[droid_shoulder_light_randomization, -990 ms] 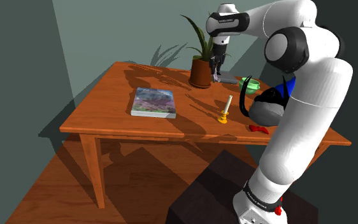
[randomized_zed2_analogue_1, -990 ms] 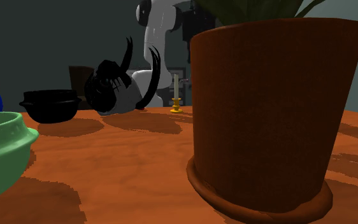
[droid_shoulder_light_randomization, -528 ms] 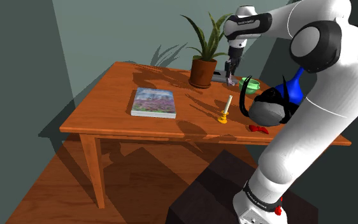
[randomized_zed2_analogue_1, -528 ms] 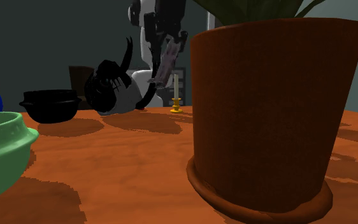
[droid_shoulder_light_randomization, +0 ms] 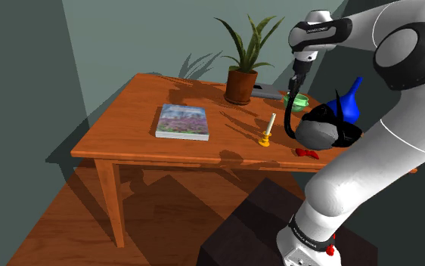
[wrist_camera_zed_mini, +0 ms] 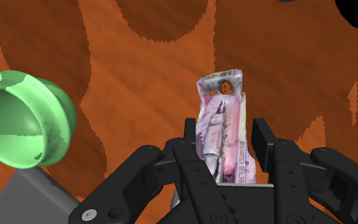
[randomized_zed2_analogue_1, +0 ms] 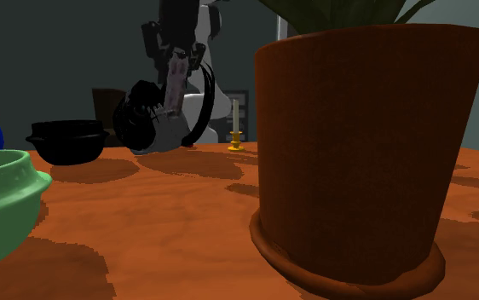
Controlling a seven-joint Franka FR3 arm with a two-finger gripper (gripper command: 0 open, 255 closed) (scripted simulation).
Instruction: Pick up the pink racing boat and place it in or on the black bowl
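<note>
- Teal-grey walls (droid_shoulder_light_randomization: 128, 38) meet in a corner behind the wooden tabletop (droid_shoulder_light_randomization: 128, 136). It carries a book (droid_shoulder_light_randomization: 182, 122), a plant pot (droid_shoulder_light_randomization: 239, 85), a candle (droid_shoulder_light_randomization: 266, 130) in a yellow holder, a green bowl (droid_shoulder_light_randomization: 299, 100) and a blue vase (droid_shoulder_light_randomization: 348, 102).
- The end effector (wrist_camera_zed_mini: 225, 137) is clamped on the pink racing boat (wrist_camera_zed_mini: 222, 124), a pale pink printed pack. The two black fingers pinch it near one end, so most of its length sticks out past the tips.
- In the shoulder view the end effector appears above the green bowl, at about three o'clock of the plant pot. The boat is in the air, clear of the wood. That height looks chosen to pass over the clutter.
- In the second exterior view the boat hangs nearly upright with a slight tilt, at about twelve o'clock of a rounded grey and black object (randomized_zed2_analogue_1: 157, 128). A long thing gripped at one end naturally hangs like this.
- The black bowl (randomized_zed2_analogue_1: 67, 141) stands on the tabletop at about nine o'clock of that object and roughly eight o'clock of the boat, well apart from it.
- The pick looks done and the carry is the step in hand. The placing is not yet done.
- The next move calls for bringing the boat over the black bowl and lowering it before the fingers part. A long pack may end up resting across the rim instead of lying inside.
- The green bowl sits to the side of the end effector — a release here could put the boat on the bare wood.
</note>
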